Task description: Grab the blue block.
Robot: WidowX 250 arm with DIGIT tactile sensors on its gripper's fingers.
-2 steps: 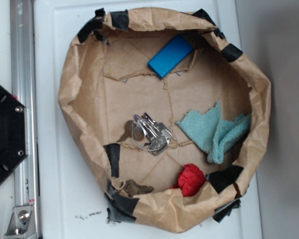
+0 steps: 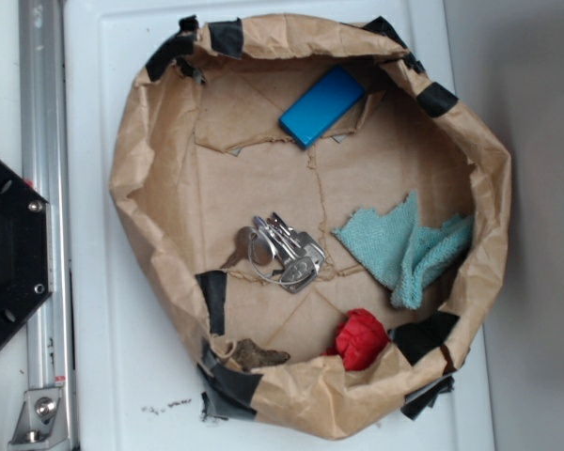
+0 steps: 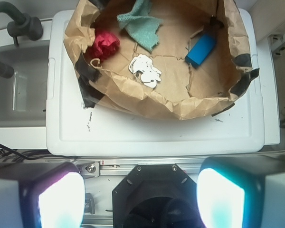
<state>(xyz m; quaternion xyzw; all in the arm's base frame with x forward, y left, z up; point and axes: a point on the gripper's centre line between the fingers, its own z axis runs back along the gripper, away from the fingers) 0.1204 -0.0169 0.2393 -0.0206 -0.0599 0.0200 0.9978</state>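
The blue block [image 2: 321, 106] lies flat on the floor of the brown paper basin [image 2: 132, 188], close under the basin's far rim in the exterior view, tilted on a diagonal, with one end nearly against the crumpled paper wall. In the wrist view the gripper [image 3: 142, 190] hangs outside the basin, over the black robot base [image 3: 156, 199], well apart from the block [image 3: 202, 49]; its two pads [image 3: 61, 199] stand wide apart, holding nothing. The step in hand is the approach. It would go best with the jaws carried over the near paper rim, turned to span the block's short side, and lowered squarely, since the slab is thin and smooth and could slip from a skewed pinch. The wall beside the block leaves little room for the outer finger, so it may snag on the paper. Other contents: a key bunch [image 2: 280, 252] near the basin's middle, a teal cloth [image 2: 404, 249] toward the right rim, a red crumpled object [image 2: 361, 338] and a small brown scrap [image 2: 258, 355] by the near rim. None lies touching the block. The basin rests on a white tray [image 2: 103, 376].
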